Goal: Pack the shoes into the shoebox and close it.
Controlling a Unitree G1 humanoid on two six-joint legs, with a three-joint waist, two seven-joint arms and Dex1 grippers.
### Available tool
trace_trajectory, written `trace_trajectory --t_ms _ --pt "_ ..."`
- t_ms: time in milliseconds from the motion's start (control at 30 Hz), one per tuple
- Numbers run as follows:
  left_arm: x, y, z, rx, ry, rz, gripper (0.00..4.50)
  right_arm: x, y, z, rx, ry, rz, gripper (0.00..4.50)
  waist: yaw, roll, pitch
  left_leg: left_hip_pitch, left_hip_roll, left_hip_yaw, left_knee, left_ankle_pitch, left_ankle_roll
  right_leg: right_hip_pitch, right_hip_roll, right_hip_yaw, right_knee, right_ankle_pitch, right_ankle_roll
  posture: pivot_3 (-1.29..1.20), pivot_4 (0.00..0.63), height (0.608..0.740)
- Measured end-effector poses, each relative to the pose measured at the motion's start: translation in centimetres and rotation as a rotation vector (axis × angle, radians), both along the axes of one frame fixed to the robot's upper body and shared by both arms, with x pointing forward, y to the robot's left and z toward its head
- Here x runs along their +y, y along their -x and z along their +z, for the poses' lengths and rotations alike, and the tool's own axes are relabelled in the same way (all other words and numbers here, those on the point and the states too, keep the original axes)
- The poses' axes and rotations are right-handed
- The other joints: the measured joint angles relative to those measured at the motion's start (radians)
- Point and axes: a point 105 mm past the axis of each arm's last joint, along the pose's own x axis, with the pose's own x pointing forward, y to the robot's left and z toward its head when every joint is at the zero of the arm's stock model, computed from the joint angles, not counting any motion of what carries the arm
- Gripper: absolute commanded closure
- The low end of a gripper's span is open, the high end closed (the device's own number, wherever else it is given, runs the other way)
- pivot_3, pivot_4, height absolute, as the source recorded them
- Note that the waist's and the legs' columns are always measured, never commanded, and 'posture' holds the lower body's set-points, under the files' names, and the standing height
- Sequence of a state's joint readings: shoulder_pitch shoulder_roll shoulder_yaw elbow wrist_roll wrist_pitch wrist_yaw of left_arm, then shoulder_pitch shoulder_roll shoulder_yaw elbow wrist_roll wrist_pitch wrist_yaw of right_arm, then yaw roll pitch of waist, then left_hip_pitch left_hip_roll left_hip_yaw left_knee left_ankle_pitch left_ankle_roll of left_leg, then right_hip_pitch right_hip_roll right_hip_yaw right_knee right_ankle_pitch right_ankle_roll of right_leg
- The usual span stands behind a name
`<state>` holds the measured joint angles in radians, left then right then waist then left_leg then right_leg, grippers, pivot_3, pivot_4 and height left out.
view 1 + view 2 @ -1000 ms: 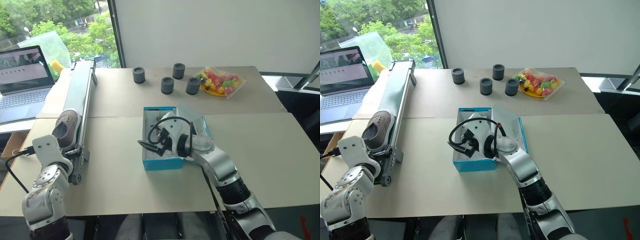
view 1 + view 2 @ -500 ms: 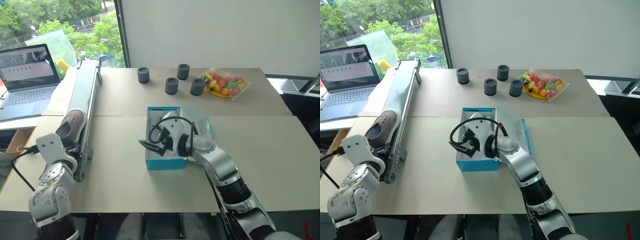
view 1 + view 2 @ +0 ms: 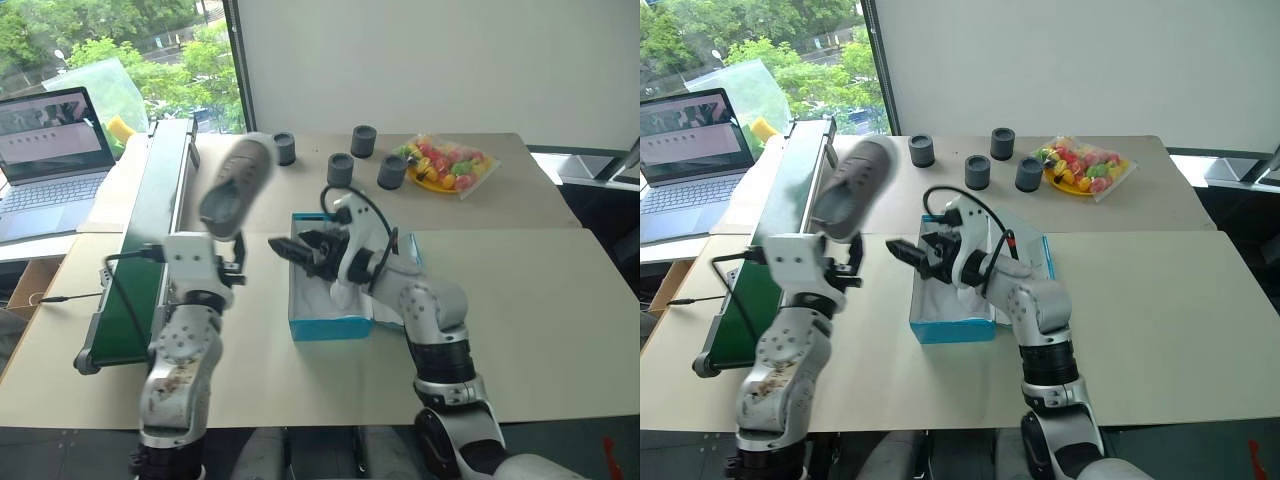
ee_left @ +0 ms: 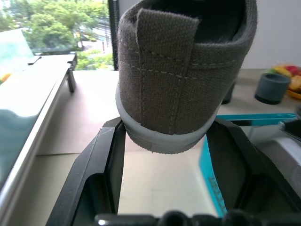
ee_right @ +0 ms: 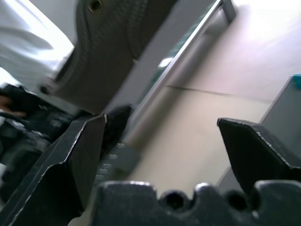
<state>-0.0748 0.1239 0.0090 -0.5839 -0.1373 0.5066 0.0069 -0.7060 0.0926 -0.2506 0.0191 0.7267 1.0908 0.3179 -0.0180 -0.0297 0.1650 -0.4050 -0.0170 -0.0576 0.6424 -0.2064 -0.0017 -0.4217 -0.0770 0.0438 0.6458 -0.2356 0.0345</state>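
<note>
Left hand (image 4: pixel 164 141) clenched on grey shoe (image 3: pixel 238 185), raised left of blue shoebox (image 3: pixel 330 325); right hand (image 3: pixel 290 248) spread, empty, above shoebox.

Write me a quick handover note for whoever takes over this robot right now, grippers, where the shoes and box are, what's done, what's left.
Left gripper: jaws shut on the heel of one grey shoe, lifted above the table, left of the shoebox.
Right gripper: jaws open, empty, over the box's left edge, pointing toward the lifted shoe.
Shoebox: open on the table, lid folded back to the right.
Done: one shoe picked up.
Left: put it in the box. I cannot tell whether the other shoe is already inside; check, then close the lid.
</note>
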Motion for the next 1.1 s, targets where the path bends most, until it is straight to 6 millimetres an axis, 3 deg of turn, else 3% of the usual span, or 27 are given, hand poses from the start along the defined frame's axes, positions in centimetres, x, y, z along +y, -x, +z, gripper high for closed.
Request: trace_trajectory --t_ms 67,167,633,800,900,1100 --pt "-0.5 0.6 -0.6 0.018 -0.013 -0.032 2.21 -2.4 -1.1 0.0 0.142 -0.17 -0.039 0.0 0.002 0.0 0.0 -0.001 0.0 0.0 0.0 0.0 0.0 -0.001 0.0 0.0 0.0 0.0 0.0 0.0 0.15 0.74" --pt "-1.4 1.0 -1.3 0.051 -0.021 -0.08 2.21 -3.5 -1.5 0.3 0.236 -0.296 -0.052 0.0 -0.007 0.001 0.001 -0.002 -0.001 0.004 0.0 0.0 0.001 -0.002 0.001 0.0 0.0 0.0 0.0 0.0 0.15 0.74" --pt "-4.7 1.7 -1.3 0.06 -0.039 -0.279 2.21 -1.1 -0.5 2.0 0.258 -0.297 0.02 0.0 -0.026 0.001 0.001 -0.002 -0.001 0.008 0.0 0.0 0.001 0.0 0.001 0.0 -0.001 -0.001 0.001 0.0 0.15 0.74" --pt "-4.9 1.6 -0.9 0.047 -0.04 -0.293 2.21 -1.0 -0.4 2.6 0.255 -0.322 0.02 0.0 -0.028 0.001 0.001 -0.002 -0.001 0.008 0.0 0.0 0.001 0.0 0.002 0.0 0.0 0.0 0.001 0.0 0.15 0.74" --pt "-4.7 1.5 -0.8 0.043 -0.04 -0.288 2.22 -0.8 -0.4 2.7 0.261 -0.321 0.016 0.73 -0.028 0.001 0.001 -0.002 -0.001 0.008 0.0 0.0 0.001 0.0 0.002 0.0 0.0 -0.001 0.001 0.0 0.15 0.74" --pt "-4.6 1.4 -0.4 0.026 -0.044 -0.282 2.22 -0.6 -0.5 2.5 0.268 -0.303 -0.004 2.75 -0.025 0.001 0.001 -0.002 -0.001 0.007 0.0 0.0 0.001 0.0 0.002 0.0 -0.001 -0.001 0.001 0.0 0.15 0.74"
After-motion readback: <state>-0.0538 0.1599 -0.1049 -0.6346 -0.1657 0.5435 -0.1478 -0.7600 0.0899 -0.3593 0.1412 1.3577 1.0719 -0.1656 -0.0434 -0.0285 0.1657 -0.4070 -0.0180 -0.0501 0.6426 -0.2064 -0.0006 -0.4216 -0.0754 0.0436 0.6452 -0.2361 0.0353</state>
